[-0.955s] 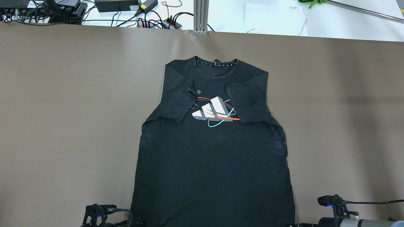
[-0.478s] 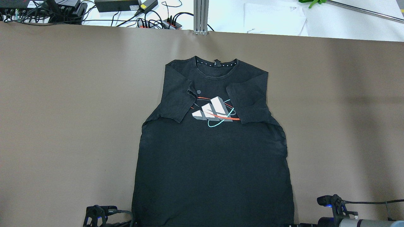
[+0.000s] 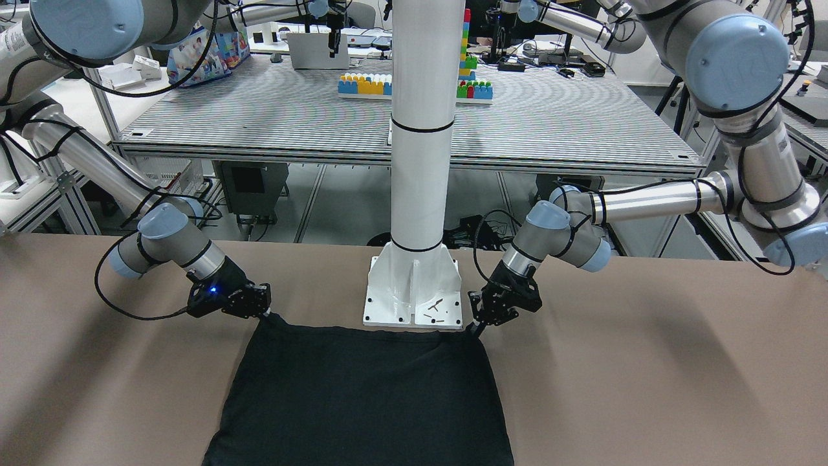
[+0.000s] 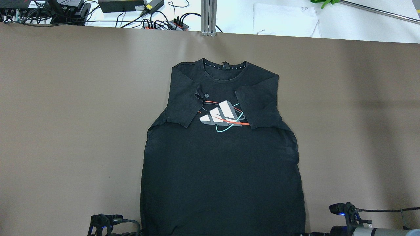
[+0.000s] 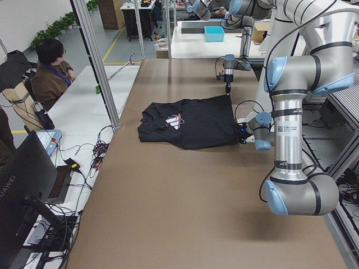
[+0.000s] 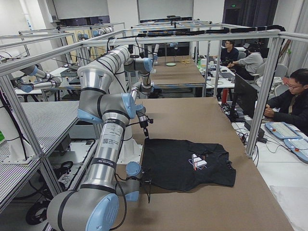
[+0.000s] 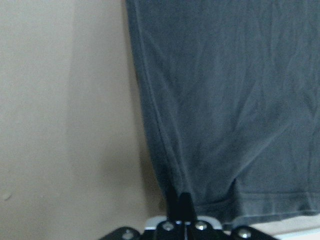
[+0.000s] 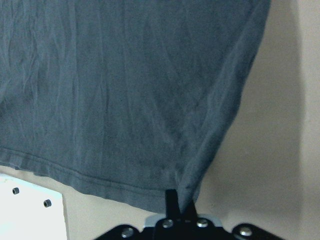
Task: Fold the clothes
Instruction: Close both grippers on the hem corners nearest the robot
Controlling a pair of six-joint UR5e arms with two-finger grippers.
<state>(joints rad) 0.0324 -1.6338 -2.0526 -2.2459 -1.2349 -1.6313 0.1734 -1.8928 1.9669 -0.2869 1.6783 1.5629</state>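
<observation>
A black T-shirt [image 4: 220, 170] with a white, red and teal chest logo lies flat on the brown table, both sleeves folded in over the chest and the collar far from me. It also shows in the front-facing view [image 3: 362, 395]. My left gripper [image 3: 479, 323] is shut on the shirt's hem corner, and the left wrist view [image 7: 179, 204] shows the cloth [image 7: 230, 100] pinched there. My right gripper [image 3: 264, 313] is shut on the other hem corner, pinched in the right wrist view [image 8: 179, 200]. Both corners are lifted a little off the table.
The white pillar's base plate [image 3: 414, 298] stands right behind the hem between the grippers. Cables and power bricks [image 4: 124, 6] lie beyond the table's far edge. Operators sit at desks [image 5: 53, 73] past that edge. Bare brown table [image 4: 65, 114] spreads on both sides of the shirt.
The shirt's near left hem edge has shifted slightly inward, to the right. The left wrist has risen a little. The right arm has barely moved.
</observation>
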